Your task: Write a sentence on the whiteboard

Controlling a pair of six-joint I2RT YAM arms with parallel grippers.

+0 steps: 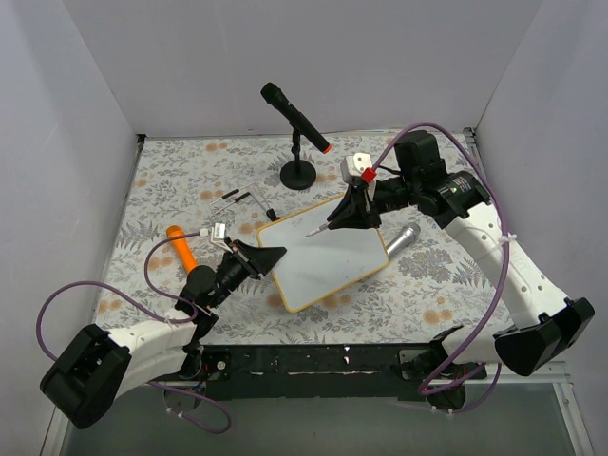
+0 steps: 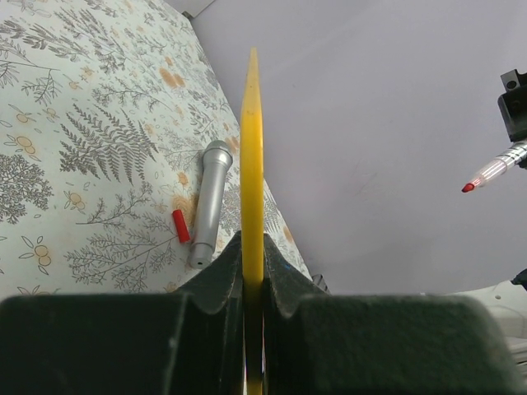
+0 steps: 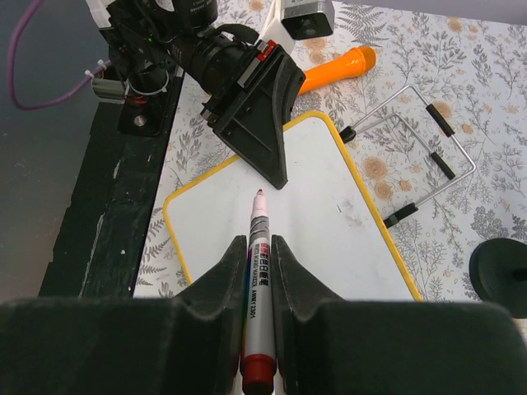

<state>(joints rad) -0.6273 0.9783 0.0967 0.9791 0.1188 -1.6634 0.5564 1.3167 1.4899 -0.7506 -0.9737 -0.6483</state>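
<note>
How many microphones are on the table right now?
2. A black one on a stand behind the whiteboard, and a silver one lying beside the whiteboard's right edge. The orange stick left of the whiteboard might be a third; I cannot tell.

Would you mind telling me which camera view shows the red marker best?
The right wrist view: the red marker fills the centre, clamped in the right gripper. The top view shows it small; the left wrist view only its tip end.
</note>
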